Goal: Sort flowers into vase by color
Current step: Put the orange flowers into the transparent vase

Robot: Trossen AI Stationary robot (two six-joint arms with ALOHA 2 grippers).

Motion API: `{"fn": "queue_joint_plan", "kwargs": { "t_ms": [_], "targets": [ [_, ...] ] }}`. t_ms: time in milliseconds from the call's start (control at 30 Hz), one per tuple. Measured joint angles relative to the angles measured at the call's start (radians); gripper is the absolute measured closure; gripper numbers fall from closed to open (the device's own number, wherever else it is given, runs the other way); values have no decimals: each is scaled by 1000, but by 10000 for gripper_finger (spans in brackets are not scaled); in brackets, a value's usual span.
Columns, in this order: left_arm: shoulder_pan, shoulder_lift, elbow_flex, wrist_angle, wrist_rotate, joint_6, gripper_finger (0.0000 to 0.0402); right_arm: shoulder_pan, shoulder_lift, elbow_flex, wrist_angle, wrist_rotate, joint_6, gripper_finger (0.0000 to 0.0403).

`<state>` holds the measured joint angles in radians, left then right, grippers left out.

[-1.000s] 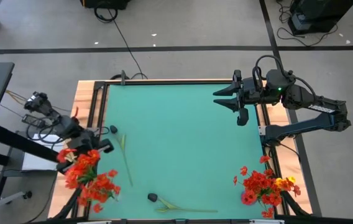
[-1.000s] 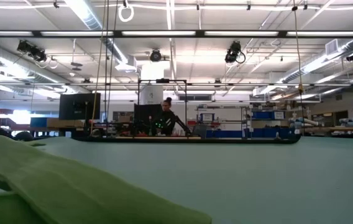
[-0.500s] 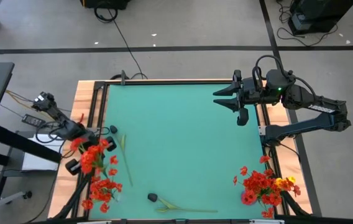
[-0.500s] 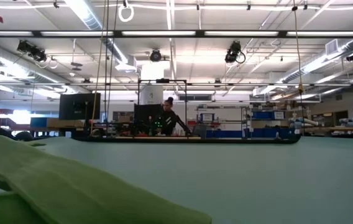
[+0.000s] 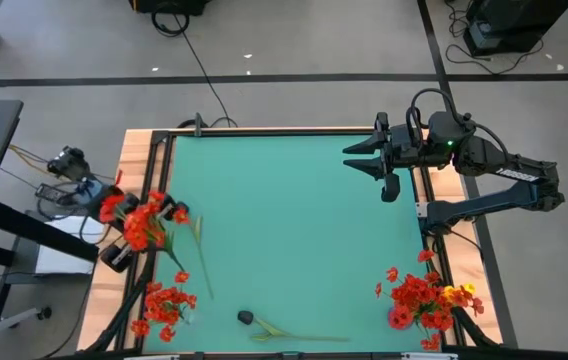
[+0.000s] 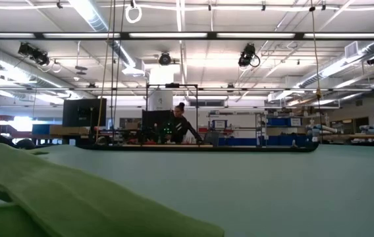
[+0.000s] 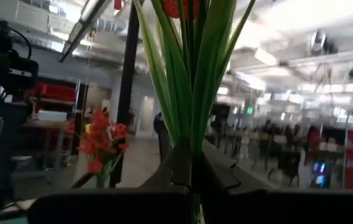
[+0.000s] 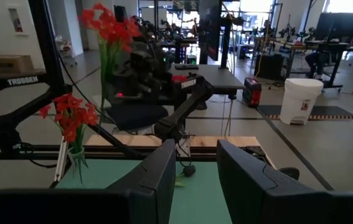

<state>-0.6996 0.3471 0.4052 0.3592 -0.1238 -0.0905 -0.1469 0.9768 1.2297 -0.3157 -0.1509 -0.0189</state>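
Right wrist view: "TROSSEN" in white on a dark arm link (image 8: 16,80). The left gripper (image 7: 192,168) is clenched on a red-orange spray (image 5: 142,220) with thin green stems, lifted at the table's left edge. The right gripper (image 5: 362,158) is spread, holding nothing, over the teal mat (image 5: 294,230). Red clusters stand at both near corners (image 5: 167,302), (image 5: 419,297). Two dark-headed stems (image 5: 246,317) lie flat.

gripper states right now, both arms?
Left gripper: closed on a red flower spray, at the table's left edge.
Right gripper: open, empty, waiting at the far right edge.
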Motion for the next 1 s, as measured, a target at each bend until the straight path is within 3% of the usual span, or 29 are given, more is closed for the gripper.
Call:
{"fn": "queue_joint_plan", "kwargs": {
  "t_ms": [233, 400, 667, 867, 1000],
  "targets": [
    [-2, -9, 280, -605, -17, 17, 390, 0, 0, 0, 0, 0, 0, 276],
    [-5, -16, 317, -741, 10, -152, 390, 0, 0, 0, 0, 0, 0, 276],
    [-110, -72, 198, -585, 249, -234, 390, 0, 0, 0, 0, 0, 0, 276],
    [-265, -58, 24, -207, 279, -158, 390, 0, 0, 0, 0, 0, 0, 276],
    [-337, -4, -99, 57, 228, -55, 390, 0, 0, 0, 0, 0, 0, 276]
  ]
}}
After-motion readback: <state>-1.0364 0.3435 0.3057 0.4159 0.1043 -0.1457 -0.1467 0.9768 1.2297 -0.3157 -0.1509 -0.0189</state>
